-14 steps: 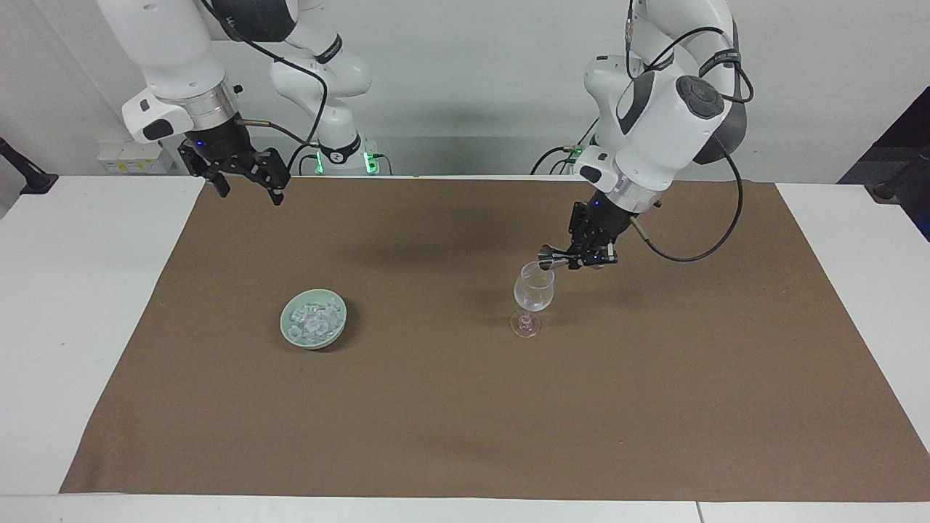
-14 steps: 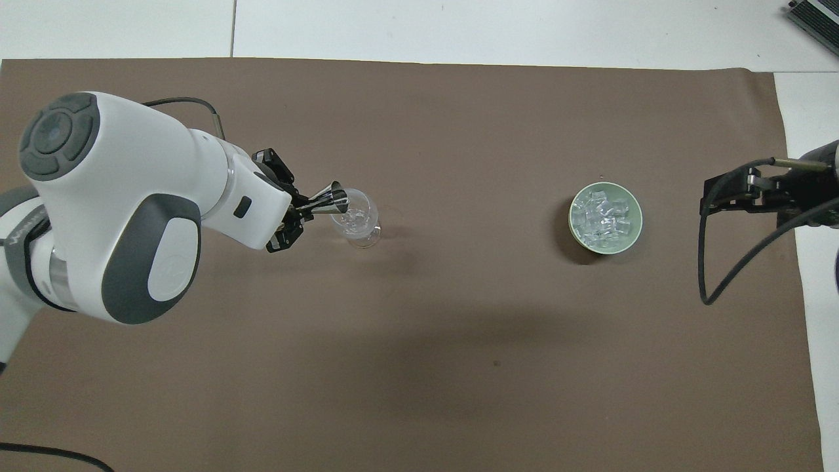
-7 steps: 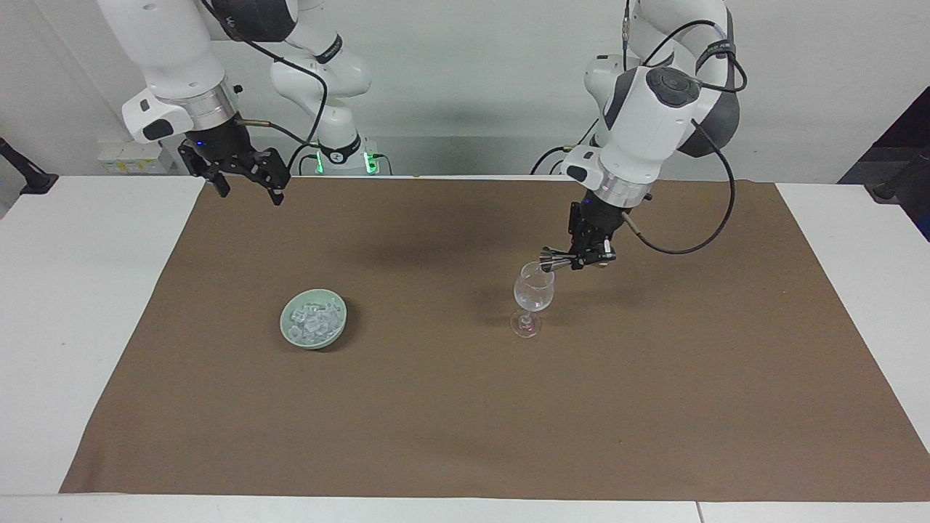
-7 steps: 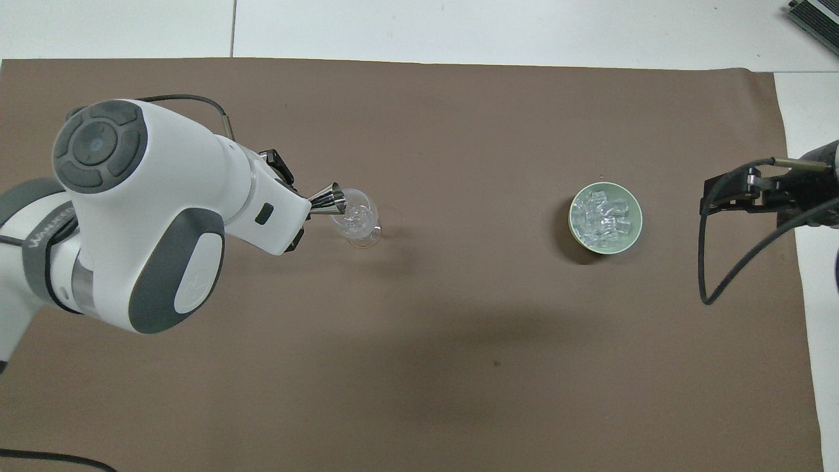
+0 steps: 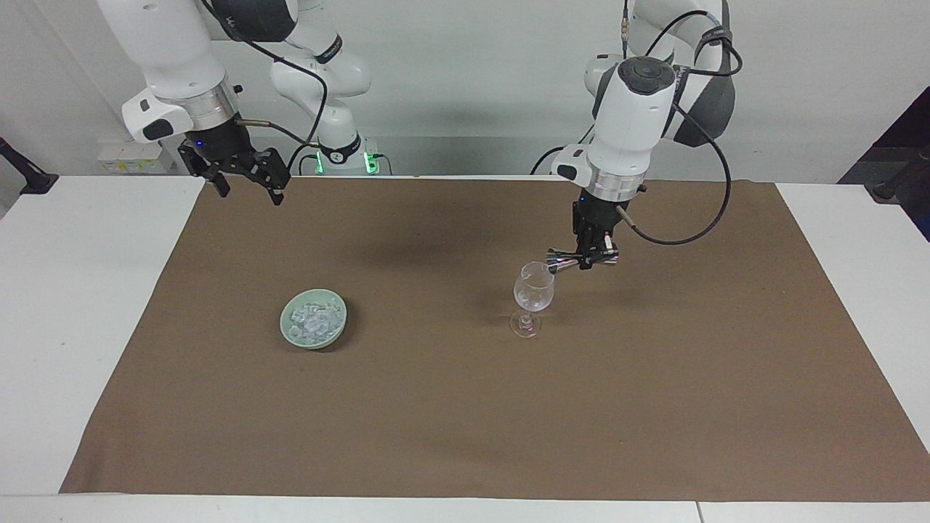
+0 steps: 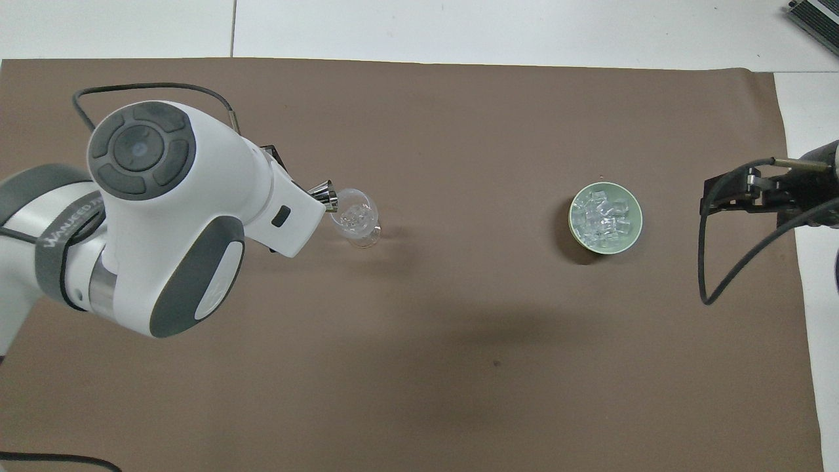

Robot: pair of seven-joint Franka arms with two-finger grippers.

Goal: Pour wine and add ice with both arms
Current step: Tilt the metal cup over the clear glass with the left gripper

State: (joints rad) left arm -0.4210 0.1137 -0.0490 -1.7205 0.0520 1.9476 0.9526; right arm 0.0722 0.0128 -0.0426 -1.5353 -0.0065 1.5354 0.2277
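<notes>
A clear stemmed wine glass point(image 5: 534, 290) point(image 6: 354, 219) stands upright on the brown mat point(image 5: 465, 407). My left gripper point(image 5: 594, 256) is shut on a small metal jigger point(image 5: 563, 259) point(image 6: 324, 193). The jigger lies nearly level, its mouth just beside and above the glass's rim. In the overhead view the left arm's wrist covers that gripper. The wine is hidden; I make out none in the jigger or the glass. The ice point(image 5: 314, 317) point(image 6: 604, 216) fills a pale green bowl point(image 5: 290, 334) point(image 6: 573, 229) toward the right arm's end. My right gripper point(image 5: 248, 192) point(image 6: 704, 196) waits open and empty, high over the mat's edge.
The brown mat point(image 6: 459, 341) covers most of the white table point(image 5: 87, 305). A black cable point(image 6: 711, 288) loops down from the right arm's wrist. Dark stands point(image 5: 29, 178) sit at both ends of the table, close to the robots.
The left arm's wrist has swung more upright. The jigger's mouth has drawn back a little but is still by the glass's rim. The right arm, bowl and glass have not moved.
</notes>
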